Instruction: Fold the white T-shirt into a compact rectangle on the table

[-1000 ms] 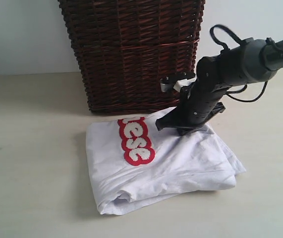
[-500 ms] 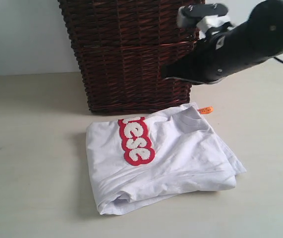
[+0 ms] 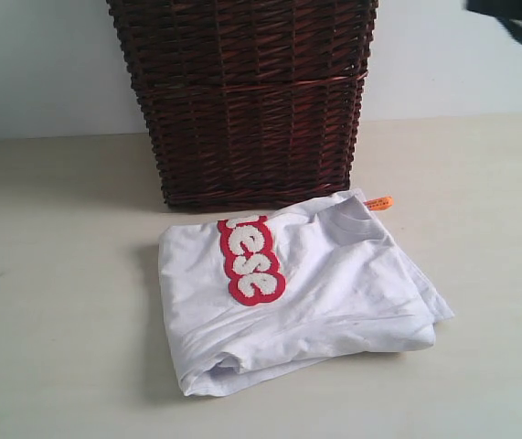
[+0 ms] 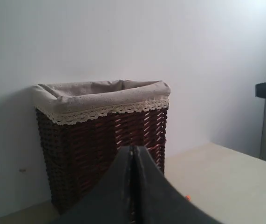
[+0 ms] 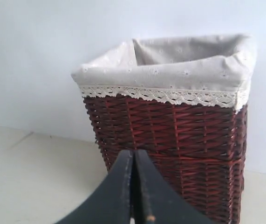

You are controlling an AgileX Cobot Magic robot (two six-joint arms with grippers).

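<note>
The white T-shirt lies folded in a thick, roughly rectangular bundle on the table, just in front of the basket. Its red-outlined lettering faces up and a small orange tag sticks out at the back right corner. No gripper touches it. Only a dark bit of the right arm shows at the top right corner of the exterior view. In the left wrist view my left gripper is shut with nothing in it, facing the basket. My right gripper is shut and empty too.
A tall dark brown wicker basket with a pale lace-trimmed liner stands right behind the shirt, against a white wall. Bare tabletop lies to the shirt's left, right and front.
The right arm lifted off the shirt's collar area, rose past the basket and withdrew to the upper right, almost out of the exterior view. The shirt has stayed as it lay.
</note>
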